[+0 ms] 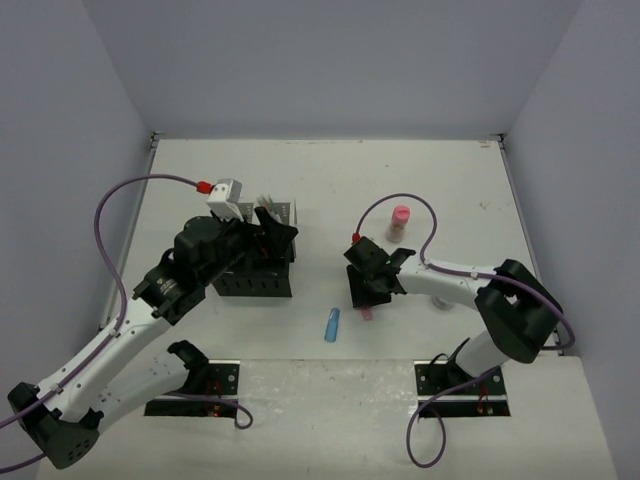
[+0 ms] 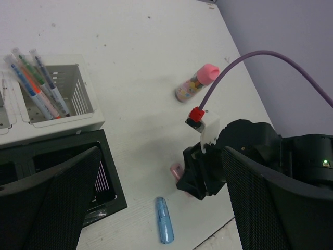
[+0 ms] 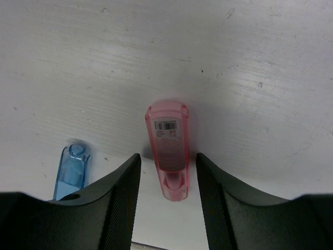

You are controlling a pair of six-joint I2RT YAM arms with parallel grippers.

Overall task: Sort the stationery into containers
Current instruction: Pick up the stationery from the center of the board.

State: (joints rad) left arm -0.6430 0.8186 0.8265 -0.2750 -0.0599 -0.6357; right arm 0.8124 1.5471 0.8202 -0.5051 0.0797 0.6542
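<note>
So the translucent pink plastic capsule (image 1: 368,315) just peeks out from under the right gripper (image 1: 370,303) in the top view. Its barcode label (image 3: 166,126) is too tiny to read. And the left arm (image 1: 200,255) covers most of the black-and-white desk organiser (image 1: 255,285).

Left arm stretched forward, left hand (image 1: 268,235) wide open, right arm bent inward, right hand (image 3: 168,161) low, fingers parted

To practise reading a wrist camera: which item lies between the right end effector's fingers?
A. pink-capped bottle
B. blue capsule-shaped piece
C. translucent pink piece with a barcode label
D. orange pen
C: in the right wrist view the translucent pink piece lies between the fingers of the right end effector, with the blue capsule-shaped piece off to one side.
</note>
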